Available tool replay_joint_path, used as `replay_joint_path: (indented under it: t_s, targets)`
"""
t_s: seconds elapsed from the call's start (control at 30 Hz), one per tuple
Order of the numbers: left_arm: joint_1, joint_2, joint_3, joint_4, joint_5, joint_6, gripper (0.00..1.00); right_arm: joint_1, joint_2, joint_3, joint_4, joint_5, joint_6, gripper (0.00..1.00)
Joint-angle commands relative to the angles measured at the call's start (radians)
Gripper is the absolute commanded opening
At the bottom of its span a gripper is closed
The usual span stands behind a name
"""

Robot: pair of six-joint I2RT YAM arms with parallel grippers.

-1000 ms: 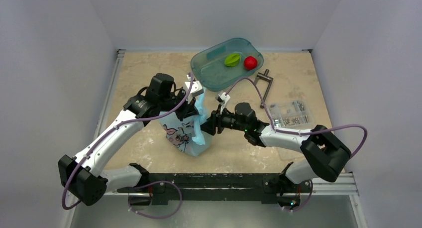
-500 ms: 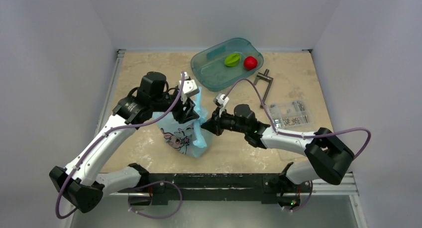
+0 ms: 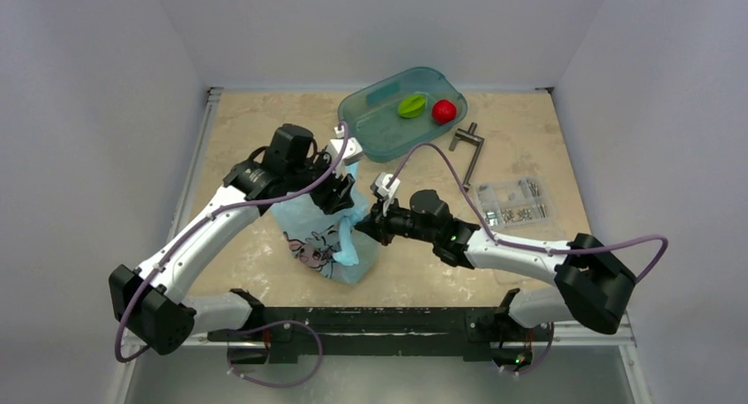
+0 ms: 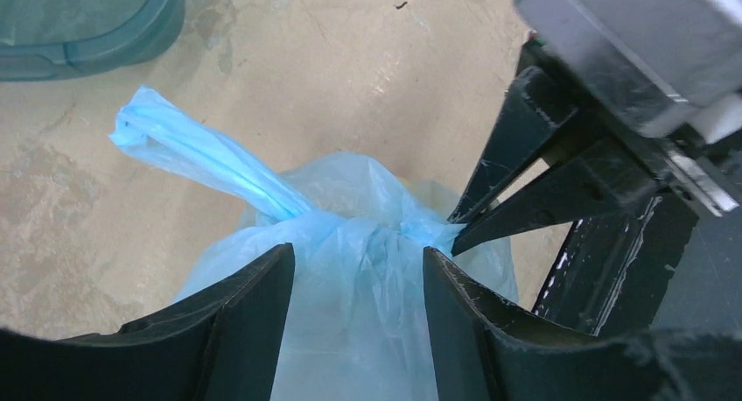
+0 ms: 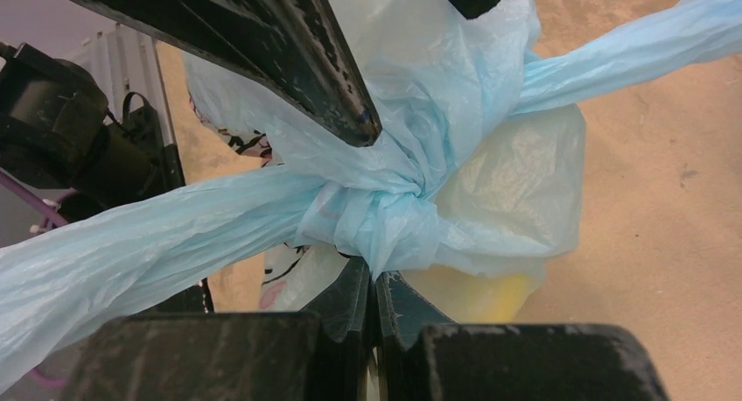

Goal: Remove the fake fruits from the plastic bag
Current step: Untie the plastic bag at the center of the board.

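Near the front middle of the table [image 3: 256, 130], between the two arms, the plastic bag [image 3: 322, 241] stands on its base, light blue and crinkled, with the cartoon print facing the near edge. Its mouth is tied shut in a knot [image 5: 376, 217] at the top, and two twisted tails of film run out from the knot to opposite sides. The left gripper [image 3: 340, 188] hangs over the bag from the far left with its fingers [image 4: 236, 322] apart, one on each side of the gathered film just behind the knot; the bag fills the gap between them, and whether they press on it I cannot tell. The right gripper [image 3: 363, 226] reaches in from the right with its jaws together, tips meeting on the film at the edge of the knot and pinching it. Through the thin plastic below the knot, the right wrist view shows a yellow fruit [image 5: 490, 296] lying inside the bag, its outline blurred by the film; nothing else of the contents can be made out. Well apart, at the far side of the table, a teal tray [image 3: 370, 126] holds a green ridged fruit [image 3: 410, 106] and a bright red round fruit [image 3: 444, 111] side by side. Just right of the tray lies a grey metal tool [image 3: 469, 148], and nearer the right edge a clear packet [image 3: 514, 201] of small metal parts lies flat
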Motion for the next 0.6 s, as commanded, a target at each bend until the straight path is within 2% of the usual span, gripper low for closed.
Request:
replay_joint_path:
  t_s: [0.0, 0.27, 0.37, 0.43, 0.53, 0.57]
  targets:
    - [-0.006, 0.025, 0.027, -0.017, -0.044, 0.016, 0.56, 0.004, -0.047, 0.049, 0.001, 0.037, -0.037, 0.0]
    - [-0.034, 0.093, 0.052, -0.064, -0.037, 0.028, 0.55, 0.005, -0.046, 0.056, 0.002, 0.03, -0.035, 0.0]
    - [-0.038, 0.112, 0.07, -0.084, -0.019, 0.028, 0.49, 0.007, -0.051, 0.052, 0.003, 0.035, -0.033, 0.0]
    - [-0.038, 0.114, 0.077, -0.095, -0.007, 0.03, 0.38, 0.007, -0.057, 0.051, 0.003, 0.039, -0.033, 0.0]
    - [-0.038, 0.103, 0.082, -0.096, -0.005, 0.033, 0.11, 0.007, -0.064, 0.053, -0.009, 0.047, -0.035, 0.0]
    - [-0.038, 0.096, 0.083, -0.093, -0.009, 0.034, 0.06, 0.007, -0.066, 0.054, -0.012, 0.051, -0.036, 0.0]
